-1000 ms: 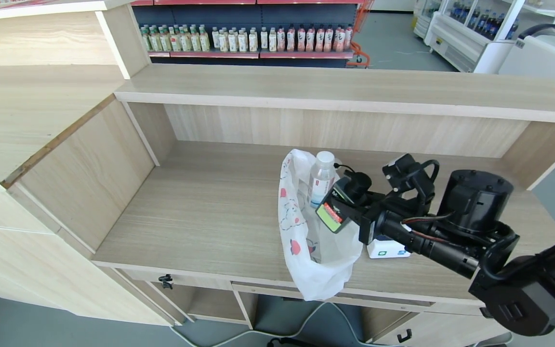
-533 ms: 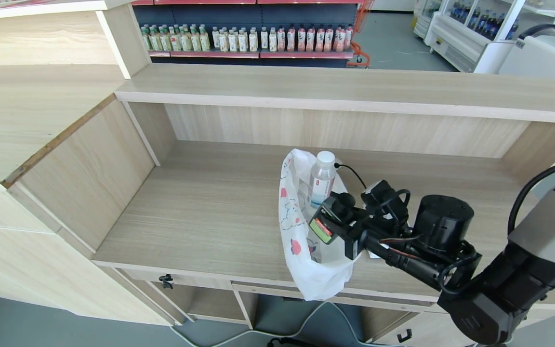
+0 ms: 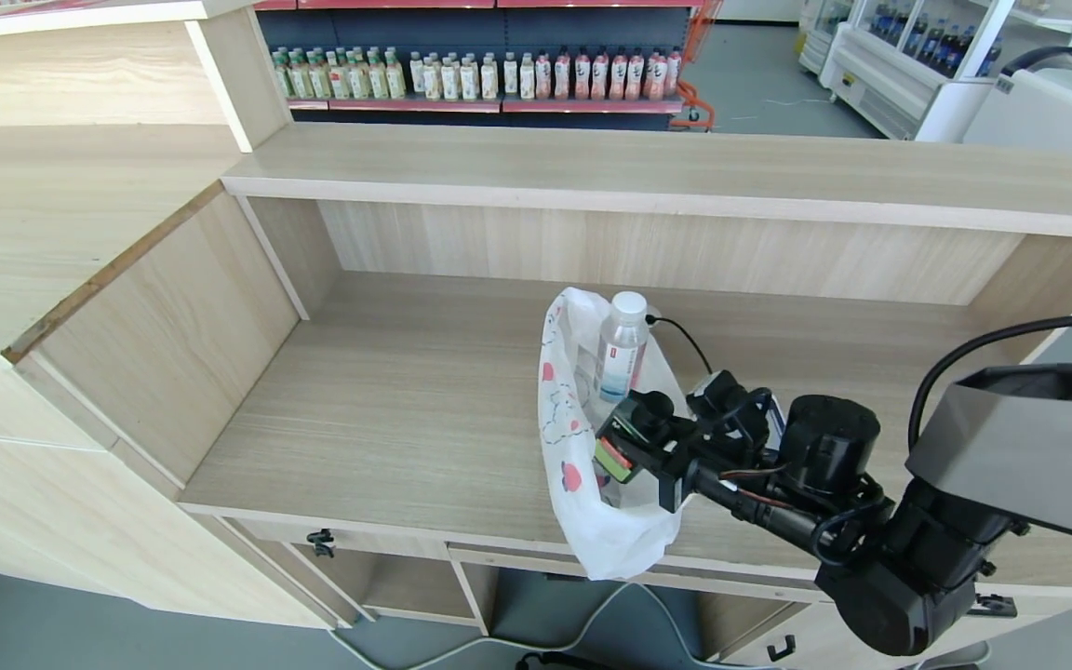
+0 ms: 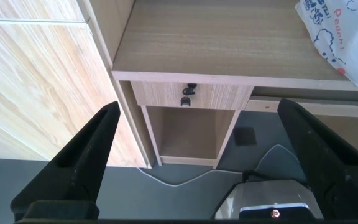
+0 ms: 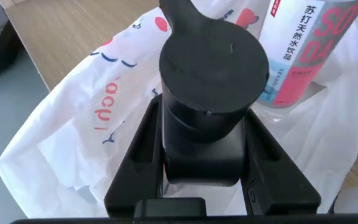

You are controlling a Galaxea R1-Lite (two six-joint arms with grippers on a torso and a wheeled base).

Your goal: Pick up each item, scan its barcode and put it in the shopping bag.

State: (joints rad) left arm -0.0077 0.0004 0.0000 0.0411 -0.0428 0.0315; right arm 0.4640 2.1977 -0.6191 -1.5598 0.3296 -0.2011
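The right jaws pinch a black-capped bottle [image 3: 627, 437] from both sides, holding it tilted over the open mouth of the shopping bag [image 3: 582, 530]. The bag stands on the counter [image 3: 406, 409] at its front edge. 1 clear water bottle [image 3: 622, 346] already stands upright inside. The left jaws are spread wide with nothing between them, well above the counter's level at its front.

The bag is thin and slack and seems to bulge past the counter's edge. A release against its rim could fold the mouth shut or drag the bag off. A hard drop may also topple the standing bottle.

The bag's bottom is out of sight, and the cap hides the held bottle's body in the right wrist view. Its barcode cannot be made out. A cable [image 3: 690, 340] runs behind the right arm, which covers its end.
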